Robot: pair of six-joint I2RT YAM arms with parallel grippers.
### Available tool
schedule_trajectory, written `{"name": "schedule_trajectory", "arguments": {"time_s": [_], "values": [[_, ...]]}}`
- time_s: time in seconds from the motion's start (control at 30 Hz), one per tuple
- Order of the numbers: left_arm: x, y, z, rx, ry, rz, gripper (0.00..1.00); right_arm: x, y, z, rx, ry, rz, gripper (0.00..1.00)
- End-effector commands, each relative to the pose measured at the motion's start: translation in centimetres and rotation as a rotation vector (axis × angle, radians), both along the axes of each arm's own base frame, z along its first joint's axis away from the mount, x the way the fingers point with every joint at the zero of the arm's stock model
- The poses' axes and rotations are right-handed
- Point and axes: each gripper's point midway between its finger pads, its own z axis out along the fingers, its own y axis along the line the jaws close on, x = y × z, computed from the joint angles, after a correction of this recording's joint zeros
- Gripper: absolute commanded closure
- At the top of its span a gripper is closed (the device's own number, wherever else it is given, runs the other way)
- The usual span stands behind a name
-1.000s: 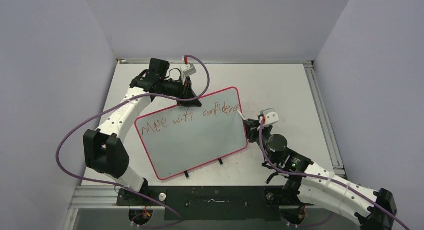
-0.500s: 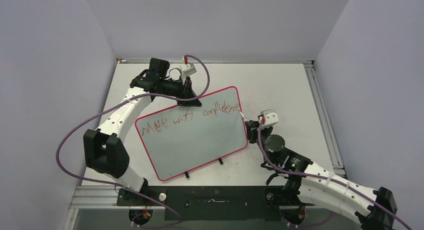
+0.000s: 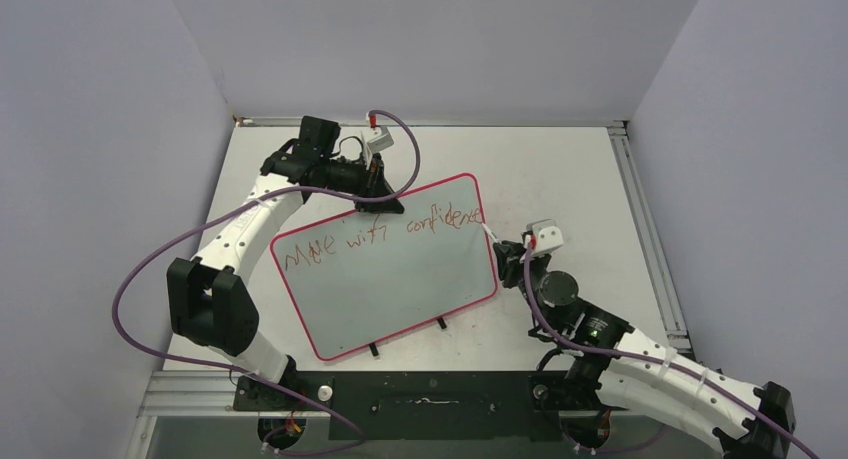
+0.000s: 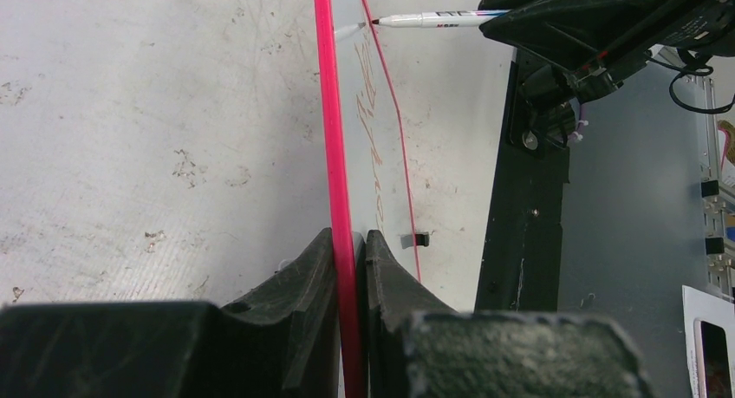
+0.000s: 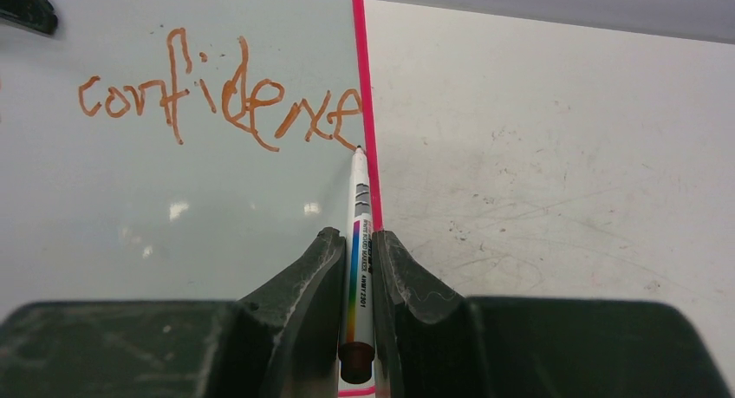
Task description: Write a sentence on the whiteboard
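the large pale grey-white rectangular whiteboard (image 3: 400, 284) with rounded corners and a thin pink-red rim stands in the middle of the scuffed white desk (image 3: 570, 169). it leans back on 2 small black feet (image 3: 441, 323) at its near edge. its long sides slant from the near left toward the far right of the desk.

the sentence (image 3: 380, 241), in shaky red-brown marker letters, runs just under the board's far edge. it reads roughly "move with confidence", and the last letter ends right against the rim at the board's far right corner.

the left gripper (image 3: 377, 197) reaches in from the far left of the desk. its 2 black fingers are pinched tight on the board's far edge, with the pink rim caught between them in the left wrist view (image 4: 349, 240).

the right gripper (image 3: 507, 251) is at the board's right edge. it is clamped on a slim white marker (image 5: 360, 199) with a rainbow-striped label and black ends. the fingers (image 5: 308, 277) press the barrel from both sides. the marker's tip rests on the board at the final stroke of "confidence", just inside the rim.
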Motion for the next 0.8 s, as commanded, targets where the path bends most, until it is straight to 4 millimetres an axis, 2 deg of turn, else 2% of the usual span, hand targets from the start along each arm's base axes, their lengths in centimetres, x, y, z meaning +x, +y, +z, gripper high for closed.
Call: {"name": "schedule_trajectory", "arguments": {"time_s": [0.0,0.1,0.2,0.27,0.43,0.63,0.77], "values": [[-0.8,0.0,0.4,0.007,-0.087,-0.046,1.0,-0.8,0.7,3.0,0.055,-0.065,0.076,0.95],[-0.8,0.0,0.5,0.006,-0.089,-0.046,0.94,-1.1,0.7,3.9,0.075,-0.085,0.096,0.95],[-1.0,0.2,0.5,0.013,-0.095,-0.038,0.85,-1.4,0.6,4.4,0.084,-0.092,0.104,0.95],[-1.0,0.2,0.6,0.014,-0.101,-0.032,0.75,-1.6,0.6,4.9,0.089,-0.099,0.116,0.95],[-1.2,0.5,0.5,0.023,-0.102,-0.02,0.62,-2.0,1.2,5.8,0.09,-0.109,0.16,0.95],[-1.1,1.0,0.4,0.028,-0.108,0.01,0.52,-2.4,1.8,6.4,0.092,-0.117,0.205,0.95],[-0.9,1.2,0.6,0.028,-0.113,0.026,0.45,-3.3,3.6,6.8,0.103,-0.113,0.306,0.95]]}}
